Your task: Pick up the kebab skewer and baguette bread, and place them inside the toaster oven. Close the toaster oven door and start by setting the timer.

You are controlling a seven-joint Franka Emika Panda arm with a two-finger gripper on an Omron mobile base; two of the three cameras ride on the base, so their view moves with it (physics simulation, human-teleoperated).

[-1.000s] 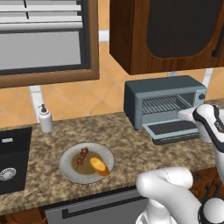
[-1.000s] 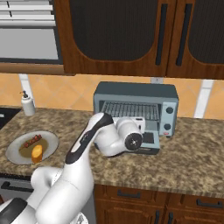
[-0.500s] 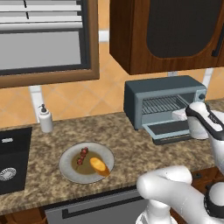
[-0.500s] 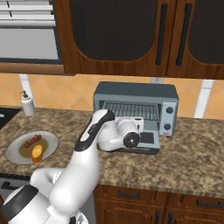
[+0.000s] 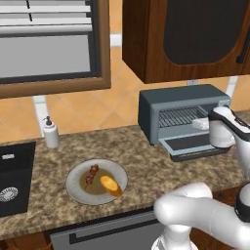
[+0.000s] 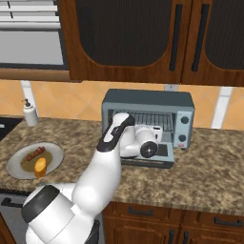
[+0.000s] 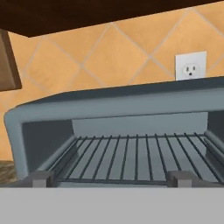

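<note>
Fingers (image 7: 109,178) are spread wide and empty at the oven (image 5: 183,117) mouth above the dropped door (image 5: 191,144), likely just opened for loading, while skewer (image 5: 91,175) and baguette (image 5: 111,185) lie on the plate (image 5: 75,188) at 9 o'clock along the surface (image 5: 146,166).

The toaster oven (image 7: 118,109) stands open, its wire rack (image 7: 135,159) bare.

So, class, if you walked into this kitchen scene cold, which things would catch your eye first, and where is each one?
First, the white arm's gripper, open and empty, at the mouth of the blue-grey toaster oven, whose toaster oven door is dropped down flat, showing the bare wire rack. Next, the plate to the left on the speckled counter, carrying the kebab skewer and the baguette bread side by side.
</note>
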